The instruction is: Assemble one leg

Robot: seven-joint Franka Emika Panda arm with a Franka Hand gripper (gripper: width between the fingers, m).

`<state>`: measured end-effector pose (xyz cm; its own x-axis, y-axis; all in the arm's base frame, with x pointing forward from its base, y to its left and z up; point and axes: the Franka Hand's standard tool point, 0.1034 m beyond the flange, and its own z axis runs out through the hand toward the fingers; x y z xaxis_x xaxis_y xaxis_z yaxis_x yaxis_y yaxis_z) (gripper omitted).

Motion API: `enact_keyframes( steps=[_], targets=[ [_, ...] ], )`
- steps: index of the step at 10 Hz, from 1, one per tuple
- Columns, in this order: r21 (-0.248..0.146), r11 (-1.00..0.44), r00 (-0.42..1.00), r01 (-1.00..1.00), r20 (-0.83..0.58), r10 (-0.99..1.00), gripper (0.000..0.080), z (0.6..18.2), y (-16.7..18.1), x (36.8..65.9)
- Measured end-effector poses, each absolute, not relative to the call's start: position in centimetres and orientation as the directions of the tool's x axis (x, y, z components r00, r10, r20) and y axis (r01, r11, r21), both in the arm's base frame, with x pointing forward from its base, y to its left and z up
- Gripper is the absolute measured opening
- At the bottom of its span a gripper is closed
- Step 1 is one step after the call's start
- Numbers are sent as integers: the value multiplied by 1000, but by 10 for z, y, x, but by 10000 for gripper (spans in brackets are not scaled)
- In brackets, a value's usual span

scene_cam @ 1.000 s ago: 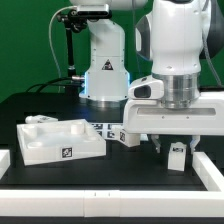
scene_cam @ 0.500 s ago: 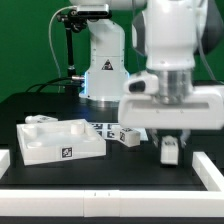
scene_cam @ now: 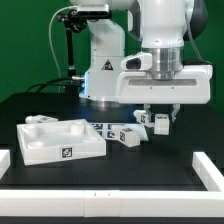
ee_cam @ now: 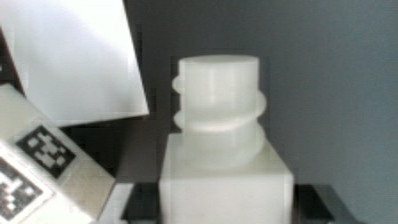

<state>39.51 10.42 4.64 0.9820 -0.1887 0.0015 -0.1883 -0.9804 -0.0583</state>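
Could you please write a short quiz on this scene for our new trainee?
1. True or false: the pincer is shut on a leg.
2. In the wrist view, the held leg ends in: A) a round peg B) a hook C) a wheel.
3. Fill in: the recessed tray-like part lies to the exterior view's ____ of the pincer.
Key: 1 true; 2 A; 3 left.

Exterior low, frontal; wrist close (shared: leg (scene_cam: pixel 161 122))
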Motion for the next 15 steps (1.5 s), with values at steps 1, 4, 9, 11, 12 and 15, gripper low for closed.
enact_keyframes(
  steps=[1, 4, 9, 11, 12, 15],
  targets=[
    [-58, -983, 984, -176, 6, -177, 284, 44, 106, 395],
    [-58, -992, 993, -113, 13, -114, 285, 19, 125, 389],
    [-61, -991, 993, -115, 29, -117, 285, 11, 120, 390],
    [-58, -993, 995, -101, 17, -102, 575, 22, 114, 391],
    [-57, -995, 996, -87, -9, -86, 575, 41, 103, 394],
    [-72, -997, 1000, -14, -5, -13, 646, 93, 53, 414]
  ],
)
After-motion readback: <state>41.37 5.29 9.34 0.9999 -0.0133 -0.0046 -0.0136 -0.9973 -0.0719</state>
